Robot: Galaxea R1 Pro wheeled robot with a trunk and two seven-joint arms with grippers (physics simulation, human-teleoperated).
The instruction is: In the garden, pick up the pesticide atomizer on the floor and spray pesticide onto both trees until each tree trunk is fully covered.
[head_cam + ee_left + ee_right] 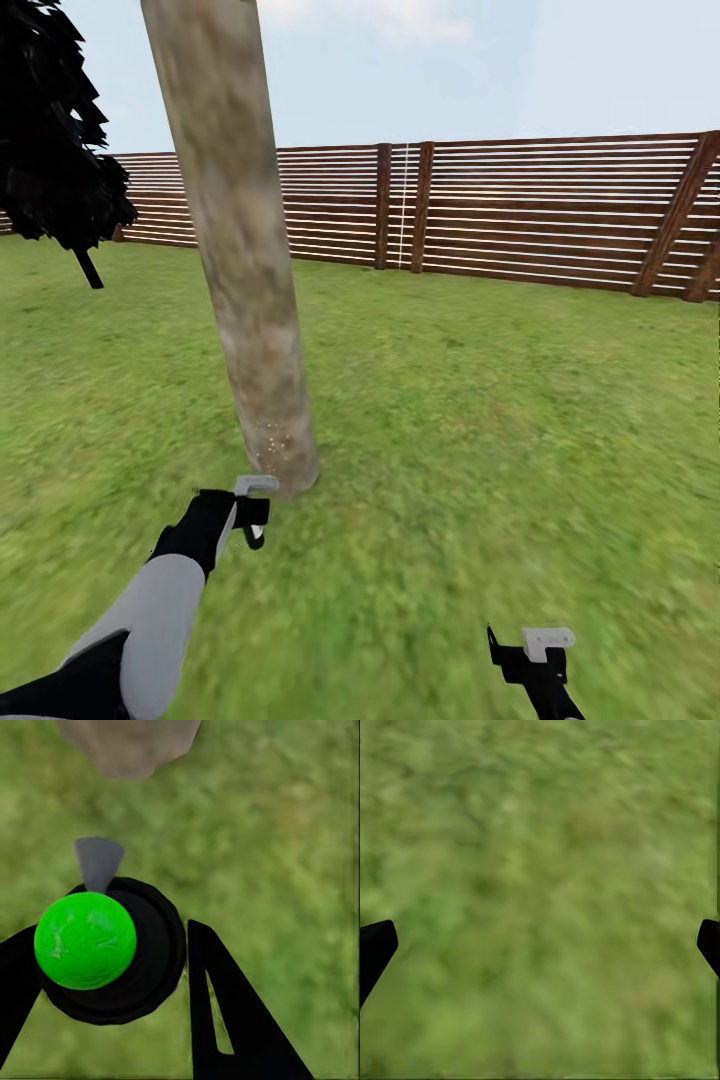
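The left end effector (250, 512) was closed around the pesticide atomizer (256, 486). In the left wrist view the atomizer (112, 952) sat between the two black fingers (225, 1020) — a bright green ball on a black round body, with a grey nozzle (98, 861) pointing away from the end effector. Just ahead of that nozzle rose the tree trunk (240, 260), a thick pale grey-beige column with mottled bark; its base (127, 746) met the grass (450, 420) close beyond the nozzle tip, and a few small pale specks dotted the bark low down. Far off to the left of this end effector stood a dark-leaved tree (55, 130) on a thin stem.

The right end effector (540, 650) hung low over the lawn, well apart from the trunk and from the left one. Its jaws stood wide — the right wrist view showed one fingertip (375, 949) at each edge with bare grass (540, 900) between them, and nothing held. Beyond both, a brown slatted fence (520, 210) closed off the garden under a pale sky.
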